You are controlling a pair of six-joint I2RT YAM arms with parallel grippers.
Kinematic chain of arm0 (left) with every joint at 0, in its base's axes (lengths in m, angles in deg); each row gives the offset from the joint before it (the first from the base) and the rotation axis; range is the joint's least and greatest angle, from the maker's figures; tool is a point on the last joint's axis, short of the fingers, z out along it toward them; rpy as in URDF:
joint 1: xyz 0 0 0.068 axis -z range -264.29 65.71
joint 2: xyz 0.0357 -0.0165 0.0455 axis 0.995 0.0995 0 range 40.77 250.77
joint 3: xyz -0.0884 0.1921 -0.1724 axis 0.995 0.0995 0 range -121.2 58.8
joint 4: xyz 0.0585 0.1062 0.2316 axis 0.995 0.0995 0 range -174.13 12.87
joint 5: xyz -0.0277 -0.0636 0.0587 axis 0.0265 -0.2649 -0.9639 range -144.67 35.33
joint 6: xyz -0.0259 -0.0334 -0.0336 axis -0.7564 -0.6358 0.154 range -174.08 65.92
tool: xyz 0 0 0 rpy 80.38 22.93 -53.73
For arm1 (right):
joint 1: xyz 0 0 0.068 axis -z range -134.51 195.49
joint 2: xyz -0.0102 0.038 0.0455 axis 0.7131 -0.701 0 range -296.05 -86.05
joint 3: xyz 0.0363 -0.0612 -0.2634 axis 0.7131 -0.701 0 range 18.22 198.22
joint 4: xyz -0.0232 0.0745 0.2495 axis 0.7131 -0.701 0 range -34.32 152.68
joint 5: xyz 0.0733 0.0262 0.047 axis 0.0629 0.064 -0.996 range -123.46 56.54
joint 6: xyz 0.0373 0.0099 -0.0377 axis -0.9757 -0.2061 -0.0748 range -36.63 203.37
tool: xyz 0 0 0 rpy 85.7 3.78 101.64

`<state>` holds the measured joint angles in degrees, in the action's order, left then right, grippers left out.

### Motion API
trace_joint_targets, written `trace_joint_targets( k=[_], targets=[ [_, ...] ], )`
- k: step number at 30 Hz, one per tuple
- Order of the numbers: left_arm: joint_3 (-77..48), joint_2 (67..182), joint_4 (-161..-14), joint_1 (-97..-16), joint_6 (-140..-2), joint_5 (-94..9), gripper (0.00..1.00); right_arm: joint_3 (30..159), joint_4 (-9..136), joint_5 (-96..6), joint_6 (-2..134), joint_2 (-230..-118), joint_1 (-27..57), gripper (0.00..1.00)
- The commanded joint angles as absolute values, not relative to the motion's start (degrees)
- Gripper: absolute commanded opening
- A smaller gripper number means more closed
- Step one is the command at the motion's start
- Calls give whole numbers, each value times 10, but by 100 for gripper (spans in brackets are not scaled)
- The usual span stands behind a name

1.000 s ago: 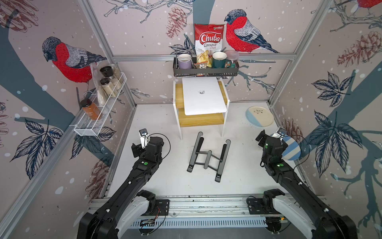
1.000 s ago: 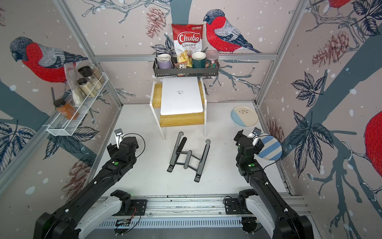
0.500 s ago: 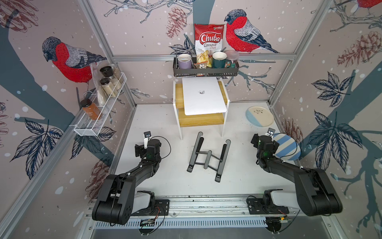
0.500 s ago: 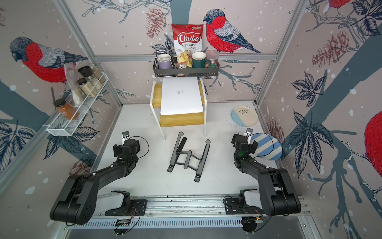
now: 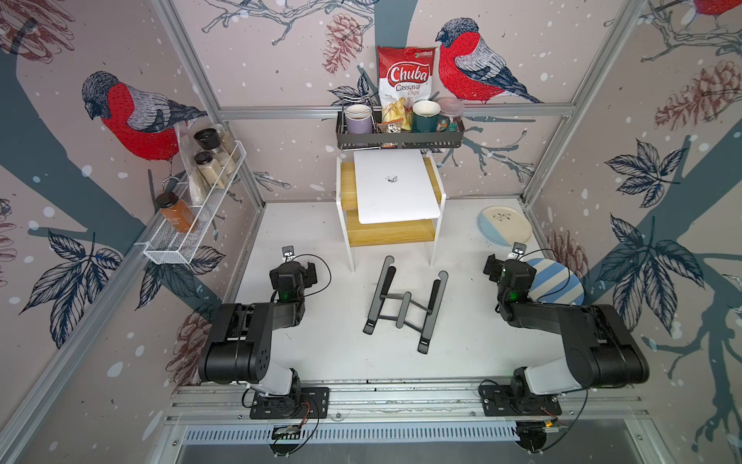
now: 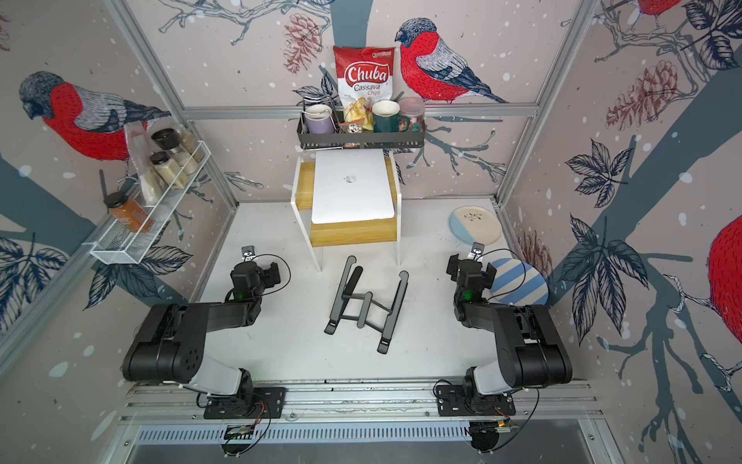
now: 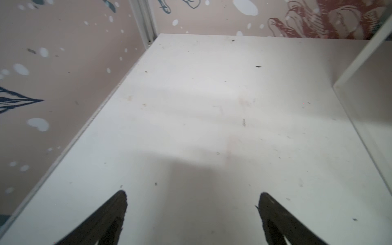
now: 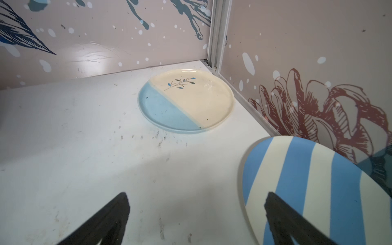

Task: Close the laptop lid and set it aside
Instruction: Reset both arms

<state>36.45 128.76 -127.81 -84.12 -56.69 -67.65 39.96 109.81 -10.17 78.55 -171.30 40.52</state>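
- Both arms have been lowered over the last second and folded low over their bases; the laptop has not shifted.
- The laptop is seen in both top views lying flat on the upper shelf of the small table at the back middle, its lid shut and logo up.
- The left gripper is spread wide with nothing in it, and only bare worktop lies ahead.
- The right gripper is likewise spread and empty. One finger is seen over the rim of the striped plate, but contact cannot be judged.
- From both grippers the laptop lies ahead, inward and higher, and neither arm is clearly nearer. Its long axis seems to run front to back, though foreshortening leaves that unsure.
- The black folding stand lies bare between the arms.
- The black basket on the back wall is filled with two mugs, a chips bag and a jar. The white wire rack carries spice jars, and the half-blue plate is empty.
- The task is judged done, and no further grasp seems called for.
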Motion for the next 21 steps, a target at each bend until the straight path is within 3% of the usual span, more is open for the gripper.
trace_joint_targets(
  k=[1, 21],
  targets=[
    [377, 1287, -1360, -843, -567, -659, 96, 379, 1173, -163, 771, -1734, 422, 99],
    [370, 1293, -1357, -843, -554, -631, 97, 389, 1134, -160, 770, -1722, 418, 99]
  ],
)
